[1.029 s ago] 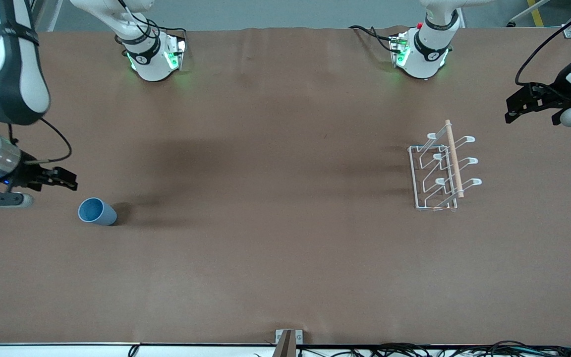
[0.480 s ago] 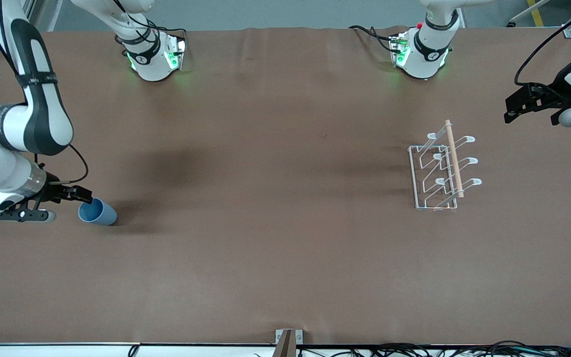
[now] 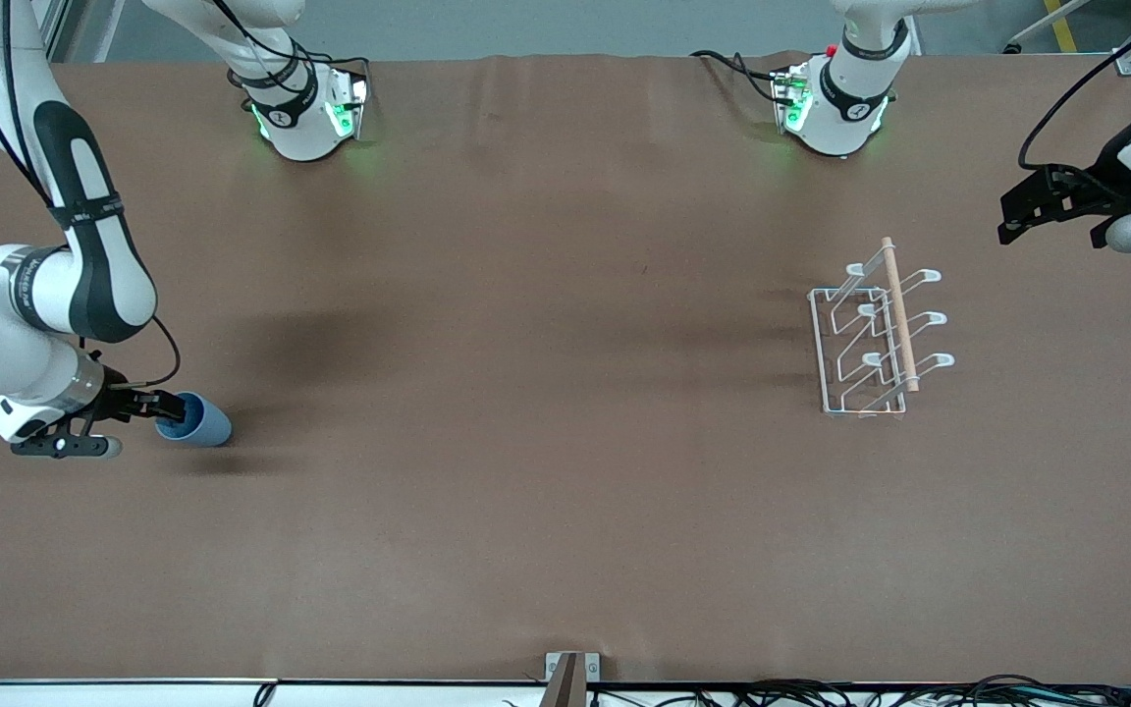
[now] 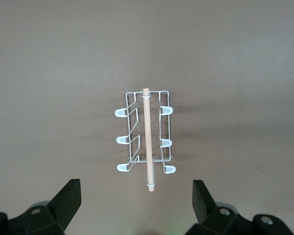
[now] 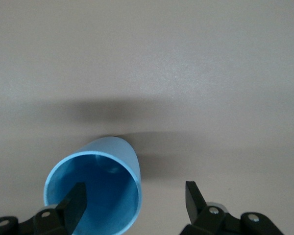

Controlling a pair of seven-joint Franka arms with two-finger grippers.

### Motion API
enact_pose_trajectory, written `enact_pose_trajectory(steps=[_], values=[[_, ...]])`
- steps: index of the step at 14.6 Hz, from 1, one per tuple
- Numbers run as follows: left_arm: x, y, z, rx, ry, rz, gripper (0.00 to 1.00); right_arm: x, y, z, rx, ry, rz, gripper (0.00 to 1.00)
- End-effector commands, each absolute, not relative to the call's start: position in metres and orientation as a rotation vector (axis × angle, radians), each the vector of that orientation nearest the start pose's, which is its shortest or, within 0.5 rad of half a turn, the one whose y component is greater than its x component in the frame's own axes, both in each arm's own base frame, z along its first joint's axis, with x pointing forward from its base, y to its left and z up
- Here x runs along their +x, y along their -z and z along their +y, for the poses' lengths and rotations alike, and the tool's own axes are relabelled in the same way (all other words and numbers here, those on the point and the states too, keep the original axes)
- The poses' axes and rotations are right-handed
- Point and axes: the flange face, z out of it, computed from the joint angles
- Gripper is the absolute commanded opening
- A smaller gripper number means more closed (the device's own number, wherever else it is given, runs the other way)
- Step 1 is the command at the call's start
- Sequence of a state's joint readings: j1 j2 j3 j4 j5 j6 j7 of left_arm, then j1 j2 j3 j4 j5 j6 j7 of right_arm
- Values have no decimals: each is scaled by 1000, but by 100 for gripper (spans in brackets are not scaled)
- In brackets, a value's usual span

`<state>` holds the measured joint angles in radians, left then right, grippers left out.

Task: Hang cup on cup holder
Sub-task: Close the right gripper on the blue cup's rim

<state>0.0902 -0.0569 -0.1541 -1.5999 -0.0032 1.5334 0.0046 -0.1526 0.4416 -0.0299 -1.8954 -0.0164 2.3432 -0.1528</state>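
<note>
The light-blue cup (image 3: pixel 200 422) stands mouth up on the brown table near the right arm's end; its dark blue inside shows in the right wrist view (image 5: pixel 95 186). My right gripper (image 3: pixel 165 405) is open and straddles the cup's wall (image 5: pixel 134 203): one finger is over the mouth, the other is outside it. I cannot tell whether it touches the cup. The white wire cup holder (image 3: pixel 870 339) with its wooden rod stands toward the left arm's end and also shows in the left wrist view (image 4: pixel 146 139). My left gripper (image 3: pixel 1017 211) is open and empty and waits above the table beside the holder (image 4: pixel 136 203).
The table is covered with a brown sheet (image 3: pixel 546 393). Both arm bases (image 3: pixel 302 113) stand along its edge farthest from the front camera. A small metal bracket (image 3: pixel 570 673) sits at the edge nearest the front camera.
My right gripper has come down and across to the cup, and one finger now overlaps the cup's mouth. The cup, the holder and the left arm have not moved.
</note>
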Motion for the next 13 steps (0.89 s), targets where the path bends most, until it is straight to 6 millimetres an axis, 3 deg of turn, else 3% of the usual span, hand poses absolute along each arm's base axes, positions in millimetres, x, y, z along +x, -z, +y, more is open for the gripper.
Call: enact_pose_trajectory(steps=[1,3,4,6,7,9,11,13], values=[[532,-641,-38,-3148,-21,119,100,628,-258,-115,-3154,-3,12,82],[532,-641,-37,-3148,-21,117,100,629,-253,-112,-3154,-6,4,72],[532,-641,-37,-3148,-21,117,100,629,-253,-112,-3154,-6,4,62],[531,-641,-36,-3147,-18,114,100,627,-252,-112,-3153,-18,4,22],[531,-641,-36,-3147,-18,114,100,627,-252,-112,-3152,-22,7,12],[531,-641,-36,-3147,-21,114,100,626,-251,-111,-3151,-32,4,4],[531,-641,-36,-3147,-21,114,100,623,-249,-110,-3144,-79,0,3],[531,-641,-36,-3147,-21,114,100,620,-261,-105,-3138,-119,-6,3]])
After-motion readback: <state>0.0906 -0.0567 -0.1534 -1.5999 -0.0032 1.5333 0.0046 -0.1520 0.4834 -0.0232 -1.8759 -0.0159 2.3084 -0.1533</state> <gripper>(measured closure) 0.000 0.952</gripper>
